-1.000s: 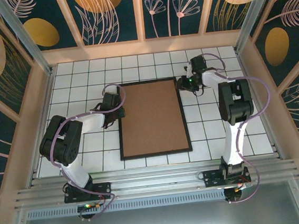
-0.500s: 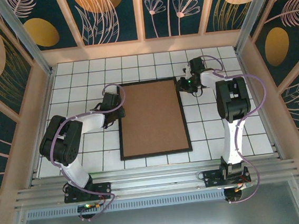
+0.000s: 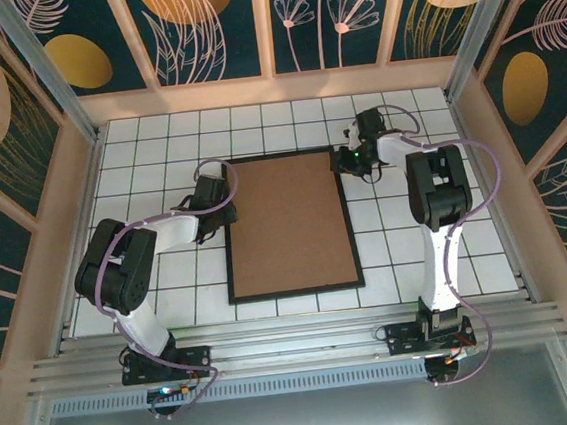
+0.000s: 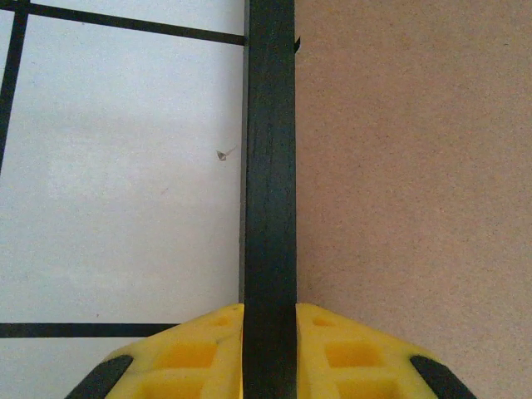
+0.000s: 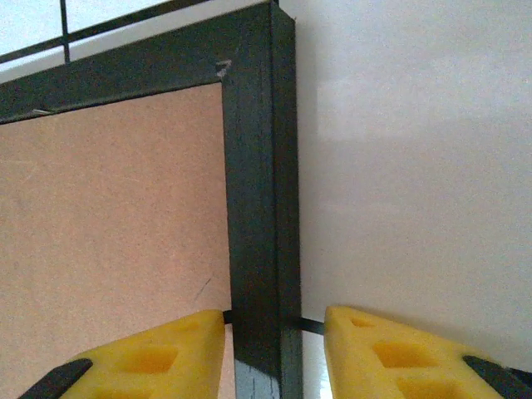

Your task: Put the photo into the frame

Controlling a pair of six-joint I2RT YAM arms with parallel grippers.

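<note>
1. Jaws of the left gripper (image 4: 268, 353) are closed onto the black moulding of the frame (image 3: 296, 292). In my left wrist view both yellow fingers (image 4: 187, 353) sit flush against the rail, one on each side, with no gap.
2. That grip is on the frame's left long rail, in its upper half as I see it from above. The left arm reaches in from the left of the table (image 3: 138, 166).
3. Jaws of the right gripper (image 5: 270, 357) stand apart. They straddle the right long rail just short of the far right corner. On the outer side I see a clear strip of white table between finger and moulding, so nothing is clamped.
4. The frame lies flat near the middle of the white tiled table, its long sides running away from the arm bases.
5. A plain brown backing board (image 3: 289, 222) fills the frame's opening and meets the rails on every side that I can see.
6. In my right wrist view the mitred joint of the far right corner is plain to see.
</note>
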